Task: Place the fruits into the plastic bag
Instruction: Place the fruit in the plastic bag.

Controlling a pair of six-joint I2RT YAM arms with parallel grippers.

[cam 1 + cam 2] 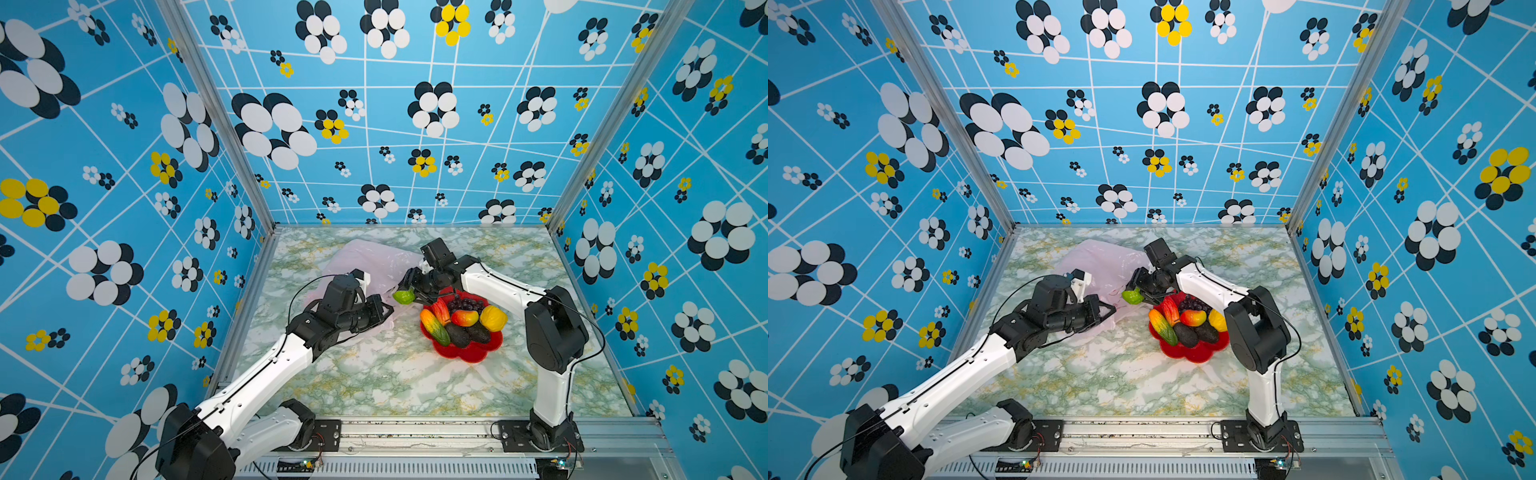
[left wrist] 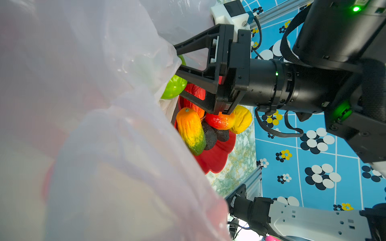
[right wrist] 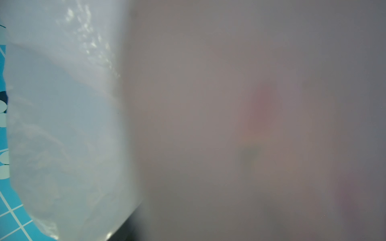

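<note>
Right wrist: blurred plastic bag [image 3: 62, 125]

Thin plastic bag [image 1: 374, 257] of translucent pale pink with faint red marks; bumpy green ball [image 1: 404, 296] in glossy lime. Bright red flower-shaped plate [image 1: 469, 353], with dark purple grapes [image 1: 465, 304], a ribbed red fruit [image 1: 440, 311], a red-to-yellow fruit [image 1: 464, 318], a plain yellow fruit [image 1: 493, 318], a long orange fruit [image 1: 434, 328] fading to green, and two near-black avocados [image 1: 457, 334]. Tabletop [image 1: 374, 382] in a white marble pattern veined green and ochre; walls [image 1: 374, 124] of sky blue with white grid lines and black, white and yellow dot flowers; white arms [image 1: 270, 370] with black joints.
</note>
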